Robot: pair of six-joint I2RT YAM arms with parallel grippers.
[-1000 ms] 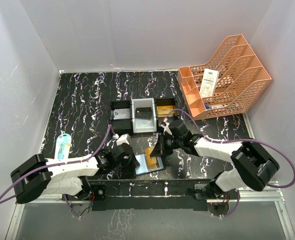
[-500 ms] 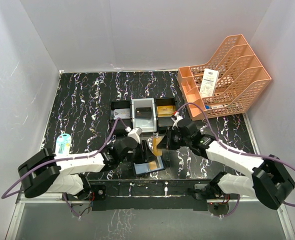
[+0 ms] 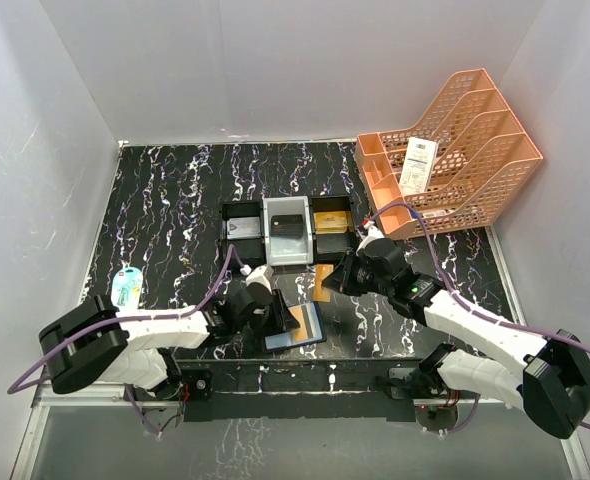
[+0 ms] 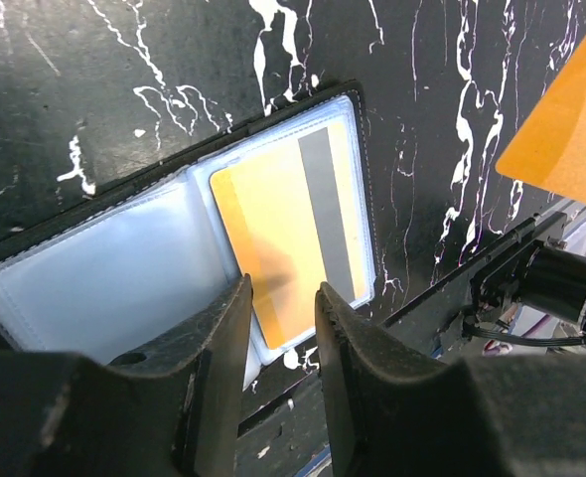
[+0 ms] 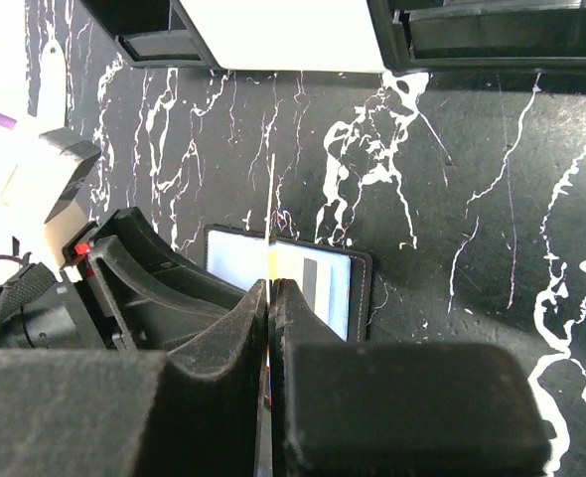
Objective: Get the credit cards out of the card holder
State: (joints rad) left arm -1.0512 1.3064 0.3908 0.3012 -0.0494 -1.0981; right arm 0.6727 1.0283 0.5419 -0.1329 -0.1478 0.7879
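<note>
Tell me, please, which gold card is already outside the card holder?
The gold card pinched in the right claw; the other gold card sits inside the card holder's sleeve.

Card holder (image 3: 297,327) open flat on table (image 3: 165,200), near front edge, between both arms. One card (image 4: 288,238) in its right pocket. Left gripper (image 3: 273,312) over holder's left half. Right gripper (image 5: 270,293) behind and right of holder, second card (image 3: 321,284) between its fingers. Row of three bins (image 3: 285,256) behind holder, mid table. File rack (image 3: 495,160) back right, paper slip (image 3: 417,165) inside. Small packet (image 3: 126,290) far left.
</note>
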